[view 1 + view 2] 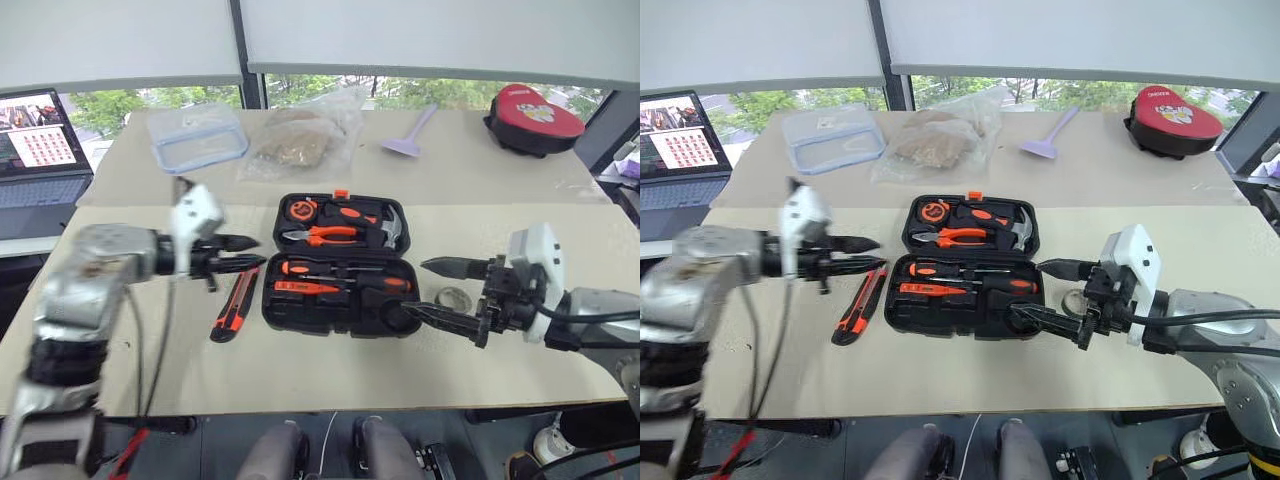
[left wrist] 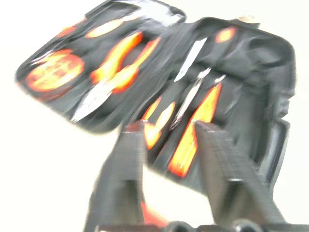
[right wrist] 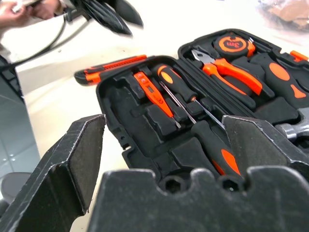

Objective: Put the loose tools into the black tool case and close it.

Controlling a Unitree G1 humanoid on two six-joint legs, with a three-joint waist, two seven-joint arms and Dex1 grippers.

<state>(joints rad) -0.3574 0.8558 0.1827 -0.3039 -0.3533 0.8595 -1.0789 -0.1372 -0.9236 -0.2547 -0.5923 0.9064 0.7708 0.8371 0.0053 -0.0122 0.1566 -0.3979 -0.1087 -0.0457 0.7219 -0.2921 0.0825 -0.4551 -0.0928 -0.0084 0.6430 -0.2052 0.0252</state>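
While the black tool case lies open mid-table, some tools aren't in yet.
Screwdrivers already sit in their slots; utility knife lies just left, under the parted, empty left gripper. Right gripper gapes over the grey tape roll; the knife is probably next.

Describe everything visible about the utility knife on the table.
The utility knife is a slim orange-and-black tool, plastic by its look. It lies flat on the pale table, apart from the left side of the open black tool case, running near-to-far at a slight angle. No blade can be made out. Neither gripper touches it.
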